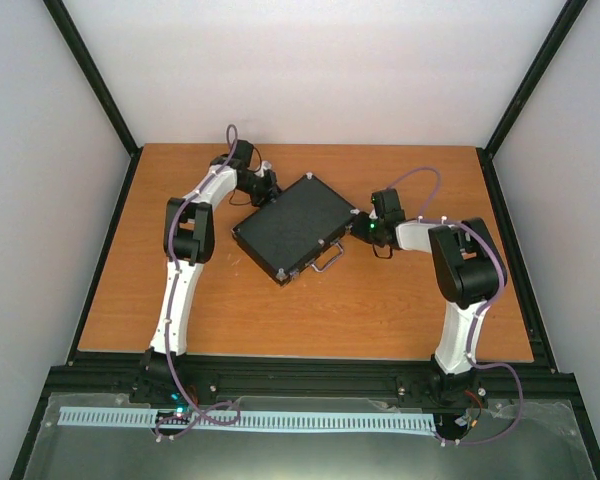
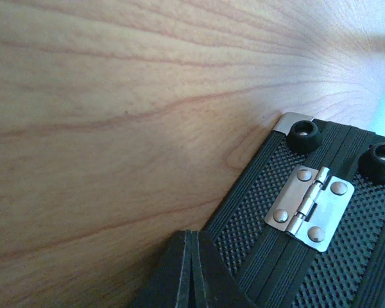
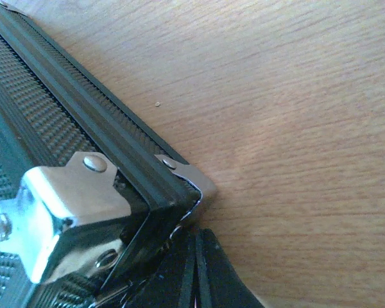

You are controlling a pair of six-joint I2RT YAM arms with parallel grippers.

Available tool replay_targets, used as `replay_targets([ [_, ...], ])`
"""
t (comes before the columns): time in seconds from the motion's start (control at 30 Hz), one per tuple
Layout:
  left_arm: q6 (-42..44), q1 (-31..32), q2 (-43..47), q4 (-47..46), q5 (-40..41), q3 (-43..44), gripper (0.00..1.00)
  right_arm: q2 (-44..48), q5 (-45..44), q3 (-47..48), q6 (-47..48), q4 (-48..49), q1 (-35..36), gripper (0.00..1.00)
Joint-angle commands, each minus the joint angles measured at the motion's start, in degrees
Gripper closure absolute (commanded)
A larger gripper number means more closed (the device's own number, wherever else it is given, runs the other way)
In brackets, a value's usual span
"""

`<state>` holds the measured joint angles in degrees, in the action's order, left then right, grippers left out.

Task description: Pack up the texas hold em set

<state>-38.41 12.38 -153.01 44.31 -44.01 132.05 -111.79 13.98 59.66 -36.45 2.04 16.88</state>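
Right up against the lens on the left wrist view, the left tool point(image 2: 192, 242) shows its two dark fingers pressed together, only a thin seam between them, holding nothing. Its tip sits against the hinged edge of the briefcase point(image 2: 289, 256), close to a silver hinge point(image 2: 310, 206), with a black rubber foot point(image 2: 304, 136) beyond at the corner.

Over to the right wrist view, and the right tool point(image 3: 196, 242) is pressed together as well, empty, its tip nosing up against the briefcase at a silver corner cap point(image 3: 64, 205). Whether it truly touches the metal cannot be told.

From above, the briefcase point(image 1: 295, 228) lies flat and closed in the middle of the table point(image 1: 380, 310), turned on a diagonal, its handle point(image 1: 329, 258) facing the near edge. One arm stands at each end: the left tool point(image 1: 267, 186) at the far-left side, the right tool point(image 1: 363, 226) at the right-hand corner.
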Motion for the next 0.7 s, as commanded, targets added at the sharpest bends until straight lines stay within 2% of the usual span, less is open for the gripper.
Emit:
replay_targets([
  [0.0,2.9,3.0,-0.4,5.3,1.8,-1.9,0.99,-3.9,1.5,-1.4,-0.6,-3.0,1.4,0.97],
  [0.1,3.4,2.5,-0.1,6.1,2.6,-0.9,0.99,-0.4,-2.0,-3.2,0.7,-5.4,1.4,0.97],
  [0.2,3.0,1.0,0.4,6.0,3.9,-0.2,0.90,3.8,-4.4,-4.2,3.0,-9.0,1.4,0.97],
  [0.27,2.8,-0.1,1.0,5.9,4.7,0.6,0.85,6.9,-5.7,-4.2,4.6,-11.7,1.4,0.91],
  [0.3,2.8,-0.6,1.1,6.0,4.9,1.0,0.80,8.3,-6.4,-3.9,5.6,-13.4,1.4,0.85],
  [0.33,2.9,-1.2,1.4,6.1,5.1,1.5,0.71,9.7,-7.3,-3.5,6.5,-15.2,1.4,0.73],
  [0.37,2.9,-1.8,1.6,6.4,5.4,2.2,0.61,11.1,-7.8,-3.0,7.6,-16.7,1.4,0.59],
  [0.43,3.3,-3.0,2.4,6.8,6.0,3.1,0.45,14.1,-8.9,-2.2,9.5,-19.4,1.4,0.24],
  [0.5,3.9,-4.0,3.9,7.0,6.8,3.3,0.25,16.8,-10.6,-1.3,10.9,-22.2,1.3,0.03],
  [0.57,4.9,-4.8,6.1,7.4,7.7,3.5,0.03,19.3,-12.0,-0.2,12.0,-24.5,1.4,0.00],
  [0.67,7.2,-5.7,9.6,8.9,10.3,3.8,0.00,23.1,-13.4,1.0,12.9,-27.3,1.4,0.00],
])
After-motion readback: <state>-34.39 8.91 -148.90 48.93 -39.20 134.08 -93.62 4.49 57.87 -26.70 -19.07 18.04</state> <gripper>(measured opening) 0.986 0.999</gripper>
